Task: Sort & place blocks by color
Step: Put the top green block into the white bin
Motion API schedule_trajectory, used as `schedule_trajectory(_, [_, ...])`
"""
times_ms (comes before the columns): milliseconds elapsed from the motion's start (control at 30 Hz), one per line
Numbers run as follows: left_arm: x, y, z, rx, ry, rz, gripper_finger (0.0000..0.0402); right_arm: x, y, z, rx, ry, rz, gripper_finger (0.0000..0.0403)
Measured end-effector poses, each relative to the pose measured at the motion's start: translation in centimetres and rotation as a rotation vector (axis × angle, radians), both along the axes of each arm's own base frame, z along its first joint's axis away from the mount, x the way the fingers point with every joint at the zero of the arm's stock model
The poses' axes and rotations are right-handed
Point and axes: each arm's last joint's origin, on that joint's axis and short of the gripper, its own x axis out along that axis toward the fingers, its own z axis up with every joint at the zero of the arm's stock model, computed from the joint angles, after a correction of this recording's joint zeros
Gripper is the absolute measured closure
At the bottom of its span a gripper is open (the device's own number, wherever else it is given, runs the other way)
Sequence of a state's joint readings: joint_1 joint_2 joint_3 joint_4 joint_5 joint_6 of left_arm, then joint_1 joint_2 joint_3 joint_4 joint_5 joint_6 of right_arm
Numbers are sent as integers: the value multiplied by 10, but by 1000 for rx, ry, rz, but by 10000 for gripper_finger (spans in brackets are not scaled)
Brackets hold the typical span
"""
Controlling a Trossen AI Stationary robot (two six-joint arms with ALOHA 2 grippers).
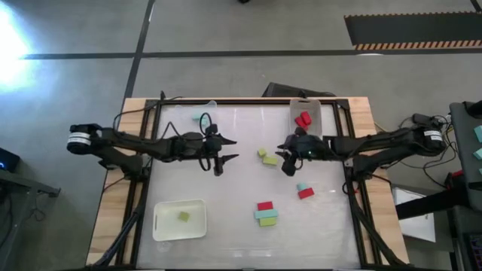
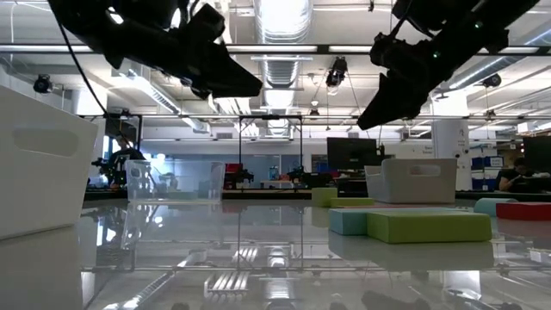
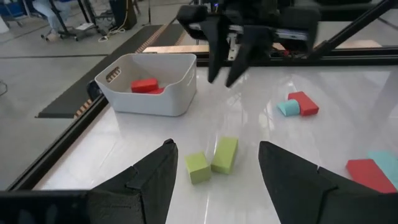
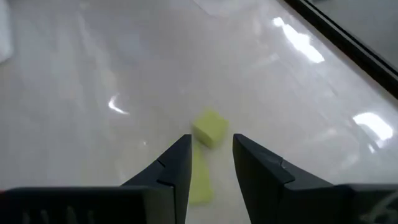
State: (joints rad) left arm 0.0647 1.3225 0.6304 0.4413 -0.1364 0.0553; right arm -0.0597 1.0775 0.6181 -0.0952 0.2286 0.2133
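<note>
While your right gripper [image 1: 285, 162] hangs above the glossy white table [image 1: 241, 226], its jaws stand a narrow gap apart and hold nothing. In your right wrist view they frame a pair of small yellow-green rectangular blocks [image 4: 209, 129]; one block lies just beyond the fingertips, and the other shows between the fingers, partly hidden. From above, that pair [image 1: 266, 156] lies near the table's middle, just to the left of the right gripper.

Your left gripper [image 1: 223, 151] hovers left of centre with its jaws wide apart and empty; its wrist view looks across at the same yellow-green pair [image 3: 212, 158] and at the right gripper [image 3: 225, 73] above them.

The small white plastic tray [image 1: 315, 111] at the far right edge holds two red blocks [image 1: 303, 120]. The larger white tray [image 1: 160, 223] at the near left holds one yellow-green block [image 1: 184, 216]. A clear plastic tray [image 1: 209, 105] at the far left holds two light teal blocks [image 1: 197, 117].

Loose on the table, a light teal block touching a red block [image 1: 304, 190] lies near the right side. Nearer the front edge, a red block [image 1: 264, 205], a light teal block [image 1: 265, 214] and a yellow-green block [image 1: 267, 221] sit pressed together in a small cluster.
</note>
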Motion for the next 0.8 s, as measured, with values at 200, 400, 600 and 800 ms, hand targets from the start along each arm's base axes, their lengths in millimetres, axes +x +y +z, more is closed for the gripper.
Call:
schedule_trajectory(200, [13, 1, -7, 0, -22, 0, 192, 6, 13, -10, -83, -148, 106, 310])
schedule_trajectory(400, [26, 2, -12, 1, -32, 0, 192, 9, 15, -6, -162, -273, 149, 326])
schedule_trajectory(600, [40, 3, -22, 0, -19, 0, 192, 8, 16, 4, -247, -272, 197, 338])
schedule_trajectory(800, [58, 3, -29, -25, 11, 5, 192, 1, 16, 20, -350, -311, 235, 338])
